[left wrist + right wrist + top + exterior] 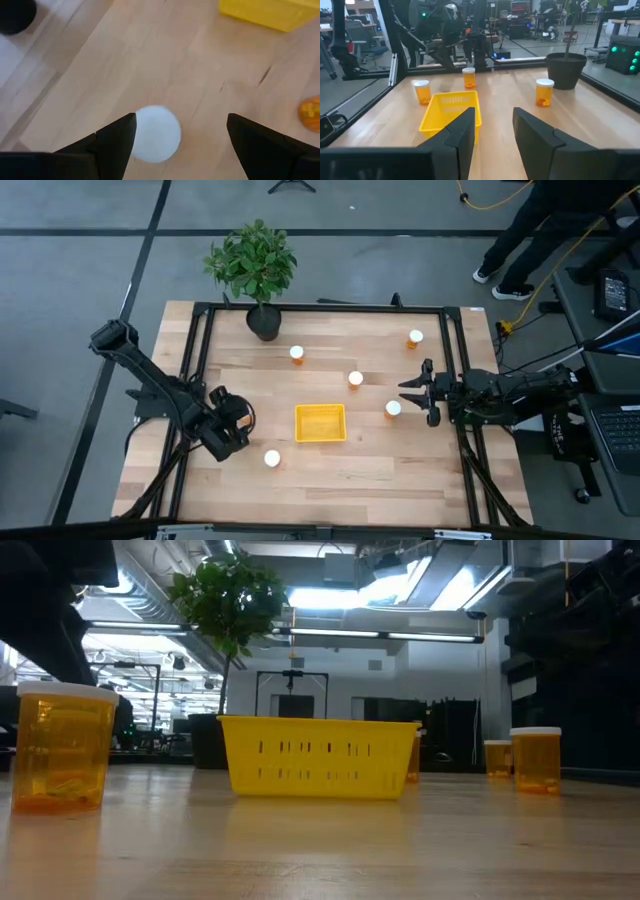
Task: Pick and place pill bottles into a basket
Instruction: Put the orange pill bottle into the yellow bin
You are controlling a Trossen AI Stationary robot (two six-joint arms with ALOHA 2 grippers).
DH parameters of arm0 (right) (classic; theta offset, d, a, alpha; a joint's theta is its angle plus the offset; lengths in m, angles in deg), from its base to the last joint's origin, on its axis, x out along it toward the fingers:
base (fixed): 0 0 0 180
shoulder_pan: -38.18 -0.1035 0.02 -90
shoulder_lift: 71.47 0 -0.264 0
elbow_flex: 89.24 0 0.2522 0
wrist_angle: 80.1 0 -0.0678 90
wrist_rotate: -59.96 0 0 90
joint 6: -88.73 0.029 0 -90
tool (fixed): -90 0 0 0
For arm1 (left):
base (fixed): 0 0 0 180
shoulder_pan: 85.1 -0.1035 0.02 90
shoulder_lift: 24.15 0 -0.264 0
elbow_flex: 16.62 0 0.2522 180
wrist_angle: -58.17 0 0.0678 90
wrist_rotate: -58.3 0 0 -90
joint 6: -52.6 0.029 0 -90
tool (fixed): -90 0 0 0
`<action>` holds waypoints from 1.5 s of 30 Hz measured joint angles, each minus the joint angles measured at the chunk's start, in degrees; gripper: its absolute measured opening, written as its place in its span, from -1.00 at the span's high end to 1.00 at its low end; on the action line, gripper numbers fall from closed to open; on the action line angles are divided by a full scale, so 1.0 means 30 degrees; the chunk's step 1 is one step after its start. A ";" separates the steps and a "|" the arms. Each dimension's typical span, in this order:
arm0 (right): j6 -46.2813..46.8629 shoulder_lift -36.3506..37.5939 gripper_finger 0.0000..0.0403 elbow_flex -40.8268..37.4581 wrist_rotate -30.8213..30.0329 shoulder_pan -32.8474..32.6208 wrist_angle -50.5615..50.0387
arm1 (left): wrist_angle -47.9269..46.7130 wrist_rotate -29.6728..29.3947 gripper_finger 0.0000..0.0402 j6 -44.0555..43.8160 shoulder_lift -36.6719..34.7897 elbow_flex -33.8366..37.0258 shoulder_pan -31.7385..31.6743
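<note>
Several orange pill bottles with white caps stand upright on the wooden table around the yellow basket [320,422]. My left gripper [228,438] is open, left of the basket. It hangs over one bottle's white cap [157,132], a finger on each side, and hides that bottle in the high view. Another bottle [271,458] stands just to the near right of it. My right gripper [415,398] is open and empty, level, pointing toward the table's left edge. A bottle [393,408] stands just in front of its fingertips and is hidden in the right wrist view.
A dark pot with a green plant [262,320] stands at the table's far edge. Other bottles stand at far centre [296,353], centre [355,378] and far right [415,337]. A black frame [320,307] runs around the table. A person's legs [520,240] show beyond the far right corner.
</note>
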 joint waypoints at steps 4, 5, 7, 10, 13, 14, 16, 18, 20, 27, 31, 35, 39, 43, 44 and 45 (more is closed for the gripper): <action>0.0455 0.0000 0.32 0.0000 0.0009 0.0001 -0.0003 | -0.0121 0.0143 -0.52 -0.0883 0.0244 0.0007 0.0323; 0.0397 0.0000 0.32 0.0000 0.0007 0.0000 -0.0003 | -0.0121 0.0193 -0.52 -0.1052 0.0318 0.0006 0.0392; 0.0388 0.0000 0.32 0.0000 0.0007 0.0000 -0.0003 | -0.0129 0.0204 -0.52 -0.1465 0.0480 0.0007 0.0537; 0.0392 0.0000 0.32 0.0000 0.0007 -0.0003 -0.0003 | -0.0136 0.0300 -0.52 -0.2149 0.0847 0.0007 0.0666; 0.0389 0.0000 0.32 0.0000 0.0007 0.0000 -0.0003 | -0.0136 0.0377 -0.52 -0.2414 0.1360 0.0018 0.0757; 0.0394 0.0000 0.32 0.0000 0.0007 0.0000 -0.0003 | -0.0136 0.0376 -0.52 -0.2414 0.1545 0.0017 0.0766; 0.0395 0.0000 0.32 0.0000 0.0007 0.0004 -0.0003 | -0.0136 0.0396 -0.52 -0.2425 0.1899 0.0022 0.0761; 0.0391 0.0000 0.32 0.0000 0.0007 0.0000 -0.0003 | -0.0156 0.0447 -0.52 -0.2404 0.2174 0.0022 0.0761; 0.0393 0.0000 0.32 0.0000 0.0007 -0.0001 -0.0003 | -0.0185 0.0429 -0.52 -0.2359 0.2316 0.0022 0.0761; 0.0453 -0.0006 0.32 0.0000 0.0007 0.0004 -0.0010 | -0.0180 0.0293 -0.52 -0.2694 0.2355 0.0022 0.0761; 0.0453 -0.0001 0.32 0.0000 0.0007 -0.0002 -0.0006 | -0.0231 0.0293 -0.52 -0.2705 0.2355 0.0022 0.0761; 0.0453 -0.0001 0.32 0.0000 0.0007 -0.0003 -0.0010 | -0.0711 0.0104 -0.52 -0.2774 0.2384 0.0022 0.0761; 0.0461 -0.0007 0.32 0.0000 0.0003 0.0002 -0.0010 | -0.1125 -0.0185 -0.52 -0.2801 0.2391 0.0029 0.0761; 0.0453 -0.0007 0.32 0.0000 0.0006 -0.0002 -0.0011 | -0.1410 -0.0504 -0.52 -0.3590 0.2391 -0.0031 0.0761; 0.0453 -0.0007 0.32 0.0000 0.0007 0.0004 -0.0018 | -0.1422 -0.0551 -0.52 -0.3506 0.2391 -0.0174 0.0761; 0.0449 -0.0007 0.32 0.0000 0.0007 0.0000 -0.0018 | -0.1414 -0.0559 -0.52 -0.3163 0.2391 -0.0395 0.0761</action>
